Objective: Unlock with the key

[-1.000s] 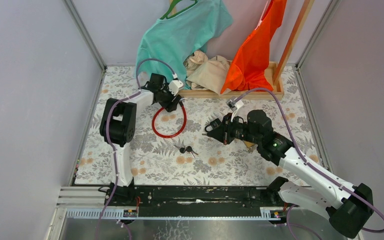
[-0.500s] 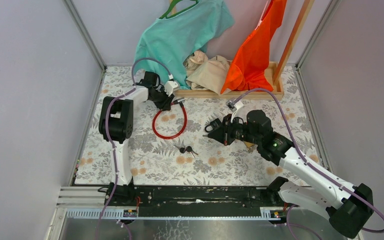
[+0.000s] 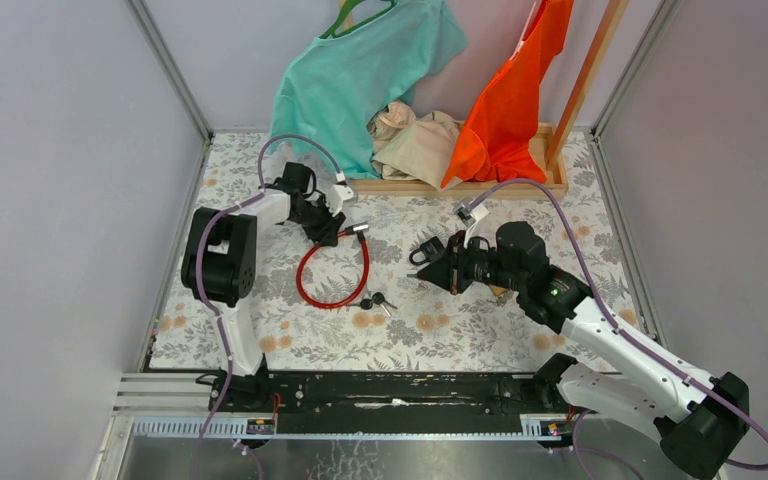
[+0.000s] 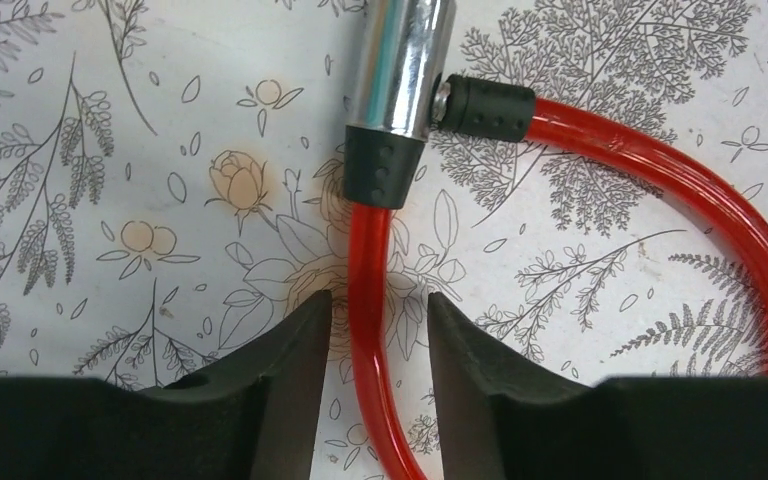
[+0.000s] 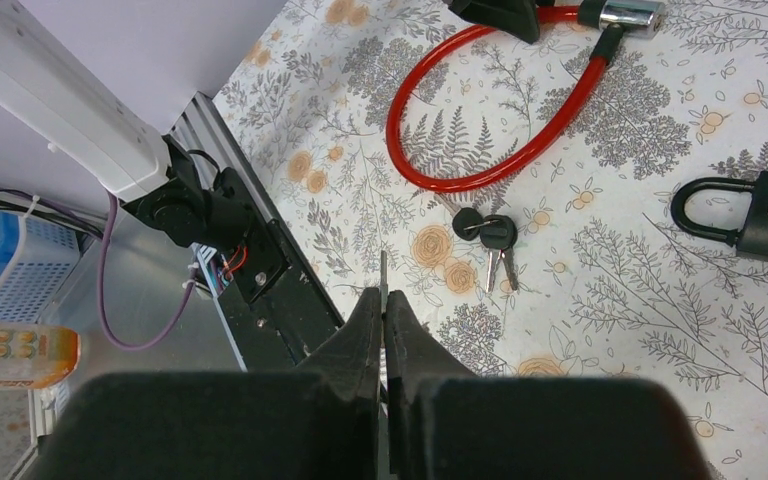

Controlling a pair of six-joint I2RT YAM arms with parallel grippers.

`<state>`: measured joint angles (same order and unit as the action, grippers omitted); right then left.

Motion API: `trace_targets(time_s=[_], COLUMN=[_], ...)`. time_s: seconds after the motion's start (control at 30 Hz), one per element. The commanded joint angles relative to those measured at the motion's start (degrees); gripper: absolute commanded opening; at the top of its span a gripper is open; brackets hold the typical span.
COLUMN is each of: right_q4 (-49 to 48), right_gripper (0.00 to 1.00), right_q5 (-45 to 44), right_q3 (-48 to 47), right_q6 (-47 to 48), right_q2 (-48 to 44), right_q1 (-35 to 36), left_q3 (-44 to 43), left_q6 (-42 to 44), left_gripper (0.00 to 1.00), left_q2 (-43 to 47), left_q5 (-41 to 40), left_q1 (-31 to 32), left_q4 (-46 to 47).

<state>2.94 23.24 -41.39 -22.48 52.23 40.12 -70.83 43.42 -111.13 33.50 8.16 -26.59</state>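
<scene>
A red cable lock [image 3: 333,277] with a chrome cylinder [image 3: 357,229] lies on the floral table. My left gripper [image 3: 326,229] is open. Its fingers straddle the red cable [image 4: 365,260] just below the chrome cylinder [image 4: 400,60], with a gap on each side. A black padlock [image 3: 423,250] lies beside my right gripper [image 3: 430,272] and also shows in the right wrist view [image 5: 765,215]. My right gripper [image 5: 383,300] is shut on a thin key blade [image 5: 382,272] that sticks out past the tips. A pair of black-headed keys [image 3: 375,299] lies by the cable loop.
A wooden rack base [image 3: 460,187] with teal [image 3: 360,70], beige and orange [image 3: 505,100] clothes stands at the back. The black rail [image 3: 380,390] runs along the near edge. Grey walls close both sides.
My left gripper has moved left and nearer, and the cable lock has shifted with it toward the keys. The right arm has barely moved.
</scene>
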Motion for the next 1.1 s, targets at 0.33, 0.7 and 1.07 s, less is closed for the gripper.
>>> trace_targets(time_s=[0.33,0.7,1.07], right_q4=[-1.03,0.93,4.41], right_gripper=[0.0,0.0,0.0], right_q5=[0.84,-0.43,-1.83], right_q3=[-1.23,-2.15,-4.61], right_q6=[0.33,0.4,1.39], right_q2=[-0.28,-1.71,-3.68], right_q1=[-0.19,-0.23,-0.22], left_q3=[-3.1,2.1,4.25], left_q6=[-0.48,2.19,4.7], left_gripper=[0.54,0.28,0.0], left_q2=[-3.52,-1.6,12.14], left_q5=[-2.85,-9.75,-10.23], left_q1=[1.99,7.13,6.88], left_q4=[0.75,4.03,0.46])
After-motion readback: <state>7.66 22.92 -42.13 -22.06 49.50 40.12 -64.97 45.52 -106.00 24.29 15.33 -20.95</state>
